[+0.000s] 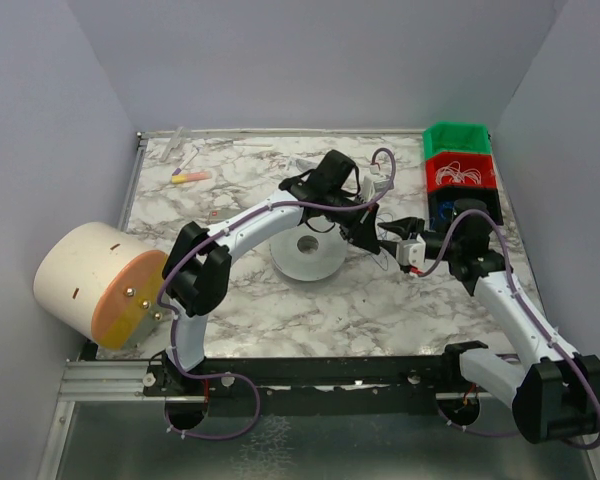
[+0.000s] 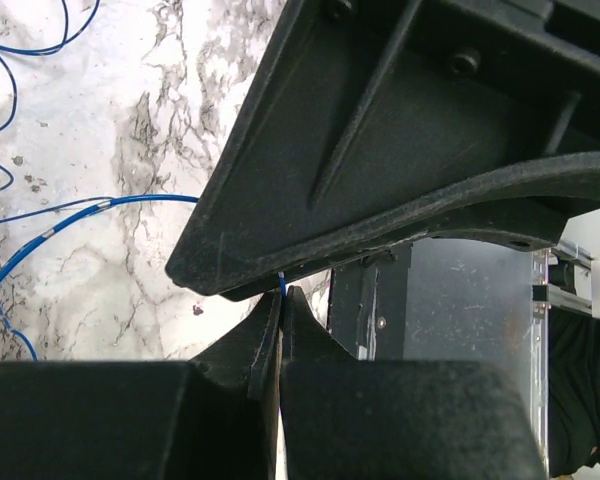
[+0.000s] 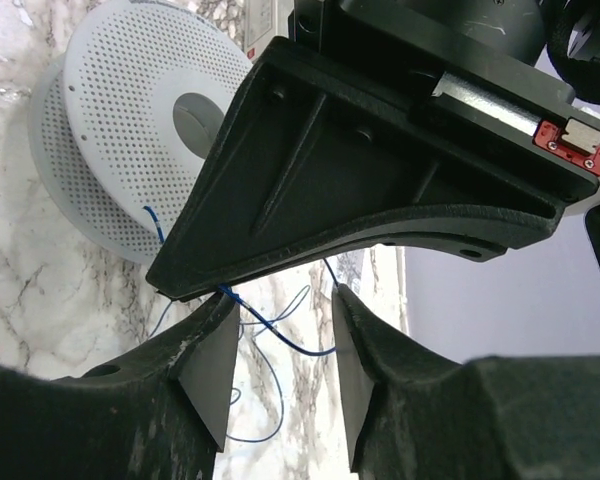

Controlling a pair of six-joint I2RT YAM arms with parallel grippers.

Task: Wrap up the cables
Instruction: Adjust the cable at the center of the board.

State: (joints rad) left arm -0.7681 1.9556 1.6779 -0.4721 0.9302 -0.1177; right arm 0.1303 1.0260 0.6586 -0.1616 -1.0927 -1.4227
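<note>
The cable is a very thin blue wire [image 2: 80,210] lying in loose loops on the marble table. My left gripper [image 2: 283,296] is shut on a short stretch of this cable [image 2: 282,284] at its fingertips. In the right wrist view the same cable [image 3: 280,335] crosses the gap between the two pads of my right gripper [image 3: 280,310], which stands open around it. The two grippers meet tip to tip, left [image 1: 365,232] and right [image 1: 392,240], just right of a white perforated spool [image 1: 308,255]. The spool [image 3: 130,120] has the wire passing in front of its rim.
A large cream cylinder with an orange face [image 1: 95,285] lies at the table's left edge. Stacked green [image 1: 458,140], red [image 1: 460,172] and black bins stand at the back right. Small pink and yellow items [image 1: 190,177] lie at the back left.
</note>
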